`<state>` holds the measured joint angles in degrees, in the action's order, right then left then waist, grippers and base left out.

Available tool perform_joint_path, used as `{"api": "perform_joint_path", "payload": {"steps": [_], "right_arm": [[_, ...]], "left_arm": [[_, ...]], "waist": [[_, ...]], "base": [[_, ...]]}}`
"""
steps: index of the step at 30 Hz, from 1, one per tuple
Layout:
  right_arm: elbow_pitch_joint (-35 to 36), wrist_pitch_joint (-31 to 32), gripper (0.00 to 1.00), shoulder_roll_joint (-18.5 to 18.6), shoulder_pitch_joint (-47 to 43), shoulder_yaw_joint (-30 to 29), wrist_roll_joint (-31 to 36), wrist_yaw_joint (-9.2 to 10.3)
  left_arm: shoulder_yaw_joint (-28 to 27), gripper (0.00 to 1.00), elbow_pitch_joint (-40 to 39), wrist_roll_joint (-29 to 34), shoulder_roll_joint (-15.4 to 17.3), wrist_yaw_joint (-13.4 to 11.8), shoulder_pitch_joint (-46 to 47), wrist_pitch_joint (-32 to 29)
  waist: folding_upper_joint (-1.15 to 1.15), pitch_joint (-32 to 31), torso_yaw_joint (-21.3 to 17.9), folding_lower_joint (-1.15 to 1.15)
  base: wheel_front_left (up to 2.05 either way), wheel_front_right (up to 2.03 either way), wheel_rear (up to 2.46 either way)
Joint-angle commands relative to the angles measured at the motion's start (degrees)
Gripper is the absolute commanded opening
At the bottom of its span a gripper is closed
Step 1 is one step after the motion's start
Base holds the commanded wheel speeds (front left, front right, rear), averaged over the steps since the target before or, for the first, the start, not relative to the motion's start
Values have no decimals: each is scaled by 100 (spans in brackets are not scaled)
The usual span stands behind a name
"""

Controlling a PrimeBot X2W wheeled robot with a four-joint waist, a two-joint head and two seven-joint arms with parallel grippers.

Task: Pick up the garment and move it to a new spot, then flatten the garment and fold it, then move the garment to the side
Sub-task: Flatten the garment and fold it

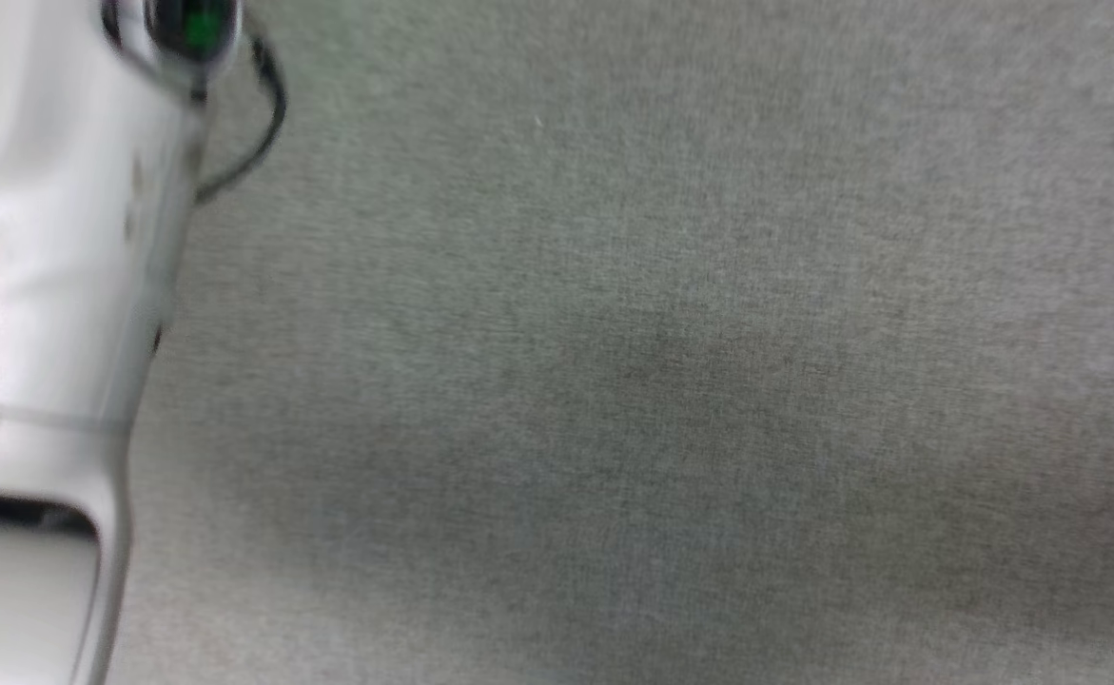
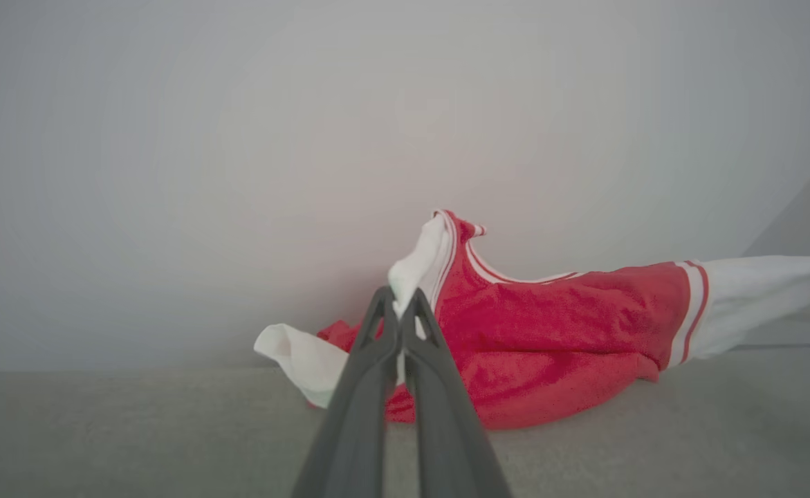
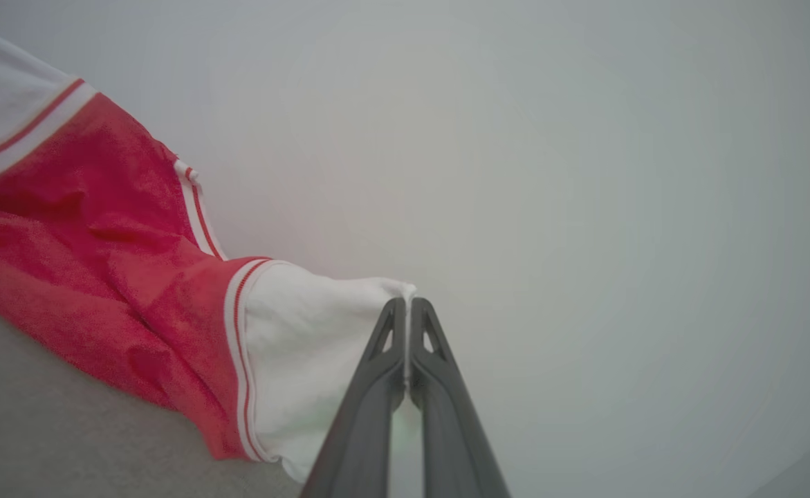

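Observation:
The garment (image 2: pixel 550 332) is a red jersey T-shirt with white sleeves and red-white striped trim. In the left wrist view it hangs stretched sideways, its lower folds resting on the grey surface (image 2: pixel 654 443). My left gripper (image 2: pixel 400 299) is shut on the white cloth at one sleeve edge. In the right wrist view the garment (image 3: pixel 100 277) drapes to the left, and my right gripper (image 3: pixel 405 308) is shut on the tip of the other white sleeve (image 3: pixel 294 325). The head view holds a pale forearm (image 1: pixel 43 285) at the left over the grey cloth surface (image 1: pixel 661 381).
A plain pale wall (image 2: pixel 377 138) stands behind the garment in both wrist views. The grey fabric surface runs across the bottom of the left wrist view, and a dark cable (image 1: pixel 262 124) loops off the forearm in the head view.

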<state>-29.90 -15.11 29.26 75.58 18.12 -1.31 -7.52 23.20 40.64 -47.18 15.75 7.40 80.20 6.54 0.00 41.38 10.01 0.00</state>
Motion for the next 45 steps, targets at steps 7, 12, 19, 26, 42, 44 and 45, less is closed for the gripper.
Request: {"api": "perform_joint_path", "payload": {"steps": [7, 12, 19, 26, 42, 44, 45], "right_arm": [[468, 92, 0, 458, -1751, 17, -730, 6], [938, 156, 0, 551, -3129, -242, -992, 6], [1596, 179, 0, 488, -4994, -705, -911, 6], [2005, 190, 0, 162, -6488, -1314, -701, 6], [2946, 370, 0, -1061, -8962, -2361, -332, 7], [3010, 393, 0, -1181, -9096, -2349, -301, 7], [3039, 394, 0, -1210, -9141, -2347, -277, 7]], "left_arm": [[501, 0, -623, -458, 719, 9, -1721, 71], [670, 0, -932, -519, 1052, 4, -2956, 309], [702, 0, -1272, -663, 1259, -206, -4467, 533], [460, 0, -1760, -856, 1577, -593, -5716, 702], [-200, 0, -3208, -929, 1824, -1610, -8143, 857], [-238, 0, -3262, -939, 1776, -1651, -8264, 861], [-262, 0, -3275, -924, 1752, -1664, -8299, 860]], "waist": [[0, -1444, 72, 0], [0, -1976, -7, 0], [0, -2593, -110, 0], [0, -3026, -288, 0], [0, -3160, -331, 0], [0, -3137, -340, 0], [0, -3126, -341, 0]], "base": [[0, 0, 0], [0, 0, 0], [0, 0, 0], [0, 0, 0], [0, 0, 0], [0, 0, 0], [0, 0, 0]]}}
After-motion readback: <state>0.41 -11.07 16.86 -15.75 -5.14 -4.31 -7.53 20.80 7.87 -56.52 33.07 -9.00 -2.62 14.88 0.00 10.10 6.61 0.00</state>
